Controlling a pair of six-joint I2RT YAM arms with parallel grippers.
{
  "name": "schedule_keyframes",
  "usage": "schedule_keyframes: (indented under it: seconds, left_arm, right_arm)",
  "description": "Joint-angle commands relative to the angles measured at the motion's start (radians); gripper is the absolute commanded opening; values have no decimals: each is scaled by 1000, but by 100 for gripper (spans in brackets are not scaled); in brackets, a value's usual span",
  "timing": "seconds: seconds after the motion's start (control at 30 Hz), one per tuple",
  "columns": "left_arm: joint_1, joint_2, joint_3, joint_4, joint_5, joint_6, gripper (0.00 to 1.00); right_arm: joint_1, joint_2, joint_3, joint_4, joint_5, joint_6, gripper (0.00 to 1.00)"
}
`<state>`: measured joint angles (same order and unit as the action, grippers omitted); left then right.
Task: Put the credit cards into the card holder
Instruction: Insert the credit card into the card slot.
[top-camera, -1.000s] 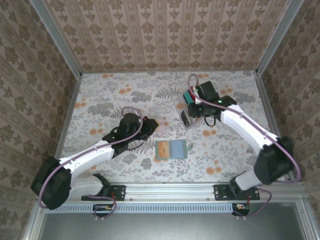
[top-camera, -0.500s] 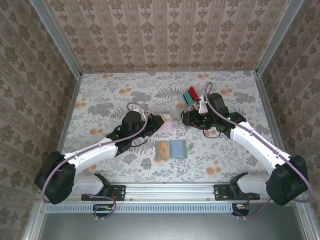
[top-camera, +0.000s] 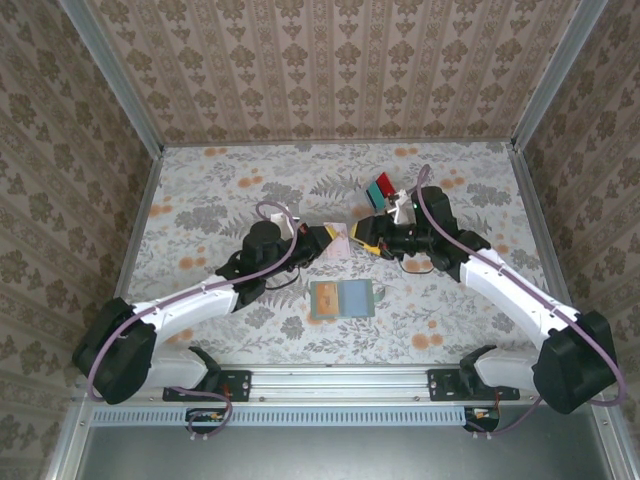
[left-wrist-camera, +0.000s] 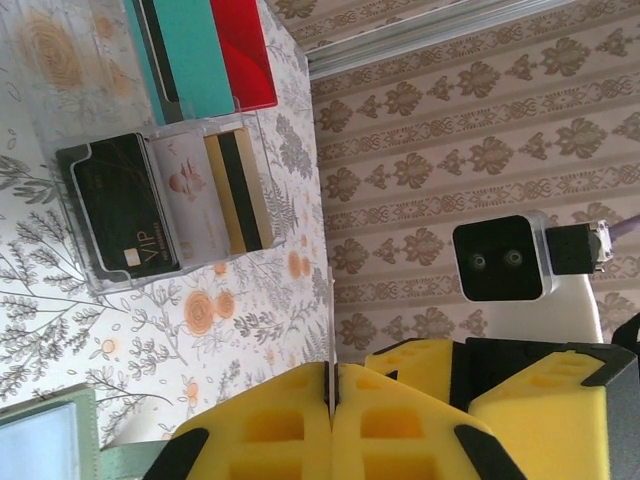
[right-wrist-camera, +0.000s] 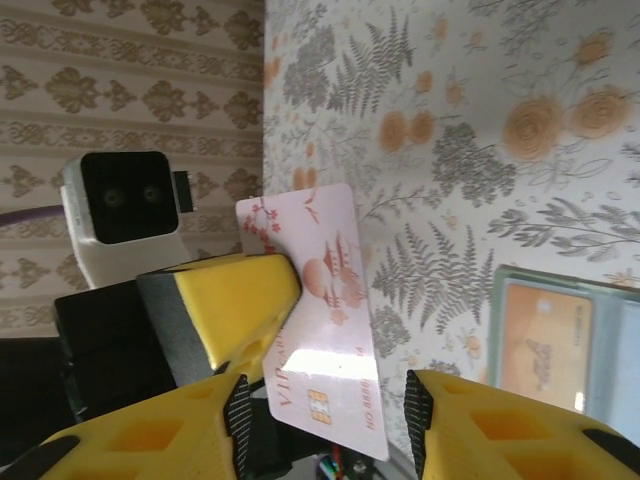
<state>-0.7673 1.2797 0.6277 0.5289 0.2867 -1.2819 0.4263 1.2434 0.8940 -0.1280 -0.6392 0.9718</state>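
Pale pink card (top-camera: 341, 243) hangs over the table's (top-camera: 220, 190) middle in the overhead view, where both arms stretch inward until the left gripper (top-camera: 322, 243) meets the right gripper (top-camera: 368, 232). The card holder (top-camera: 342, 298) lies open towards the near edge.

Left wrist: its yellow fingers (left-wrist-camera: 270, 430) are pressed together on the card's edge. Beyond them a clear tray (left-wrist-camera: 105, 283) holds other credit cards (left-wrist-camera: 125, 205).

Right wrist: its fingers (right-wrist-camera: 150, 440) stand apart either side of the card, apparently not touching it.

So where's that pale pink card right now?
Top view, near the middle of the table: the pale pink card is pinched in the left gripper, the open right gripper facing it, the card holder nearer the arm bases.
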Motion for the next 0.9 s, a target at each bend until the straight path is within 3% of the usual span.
schedule_keyframes:
  seconds: [0.0, 0.23, 0.47, 0.67, 0.87]
  left_arm:
    - [-4, 13, -15, 67, 32, -42, 0]
    - [-5, 24, -27, 163, 39, -116, 0]
    - [-7, 23, -32, 189, 30, -148, 0]
    - [-7, 4, -57, 158, 29, -146, 26]
    - [-7, -34, -97, 148, 8, -137, 24]
  right_arm:
    - [4, 32, -5, 78, -73, 50, 46]
    - [4, 66, -31, 113, -78, 63, 44]
    - [1, 76, -58, 217, -117, 131, 19]
    - [-11, 62, -84, 226, -84, 161, 9]
    - [-15, 62, -104, 240, -64, 189, 8]
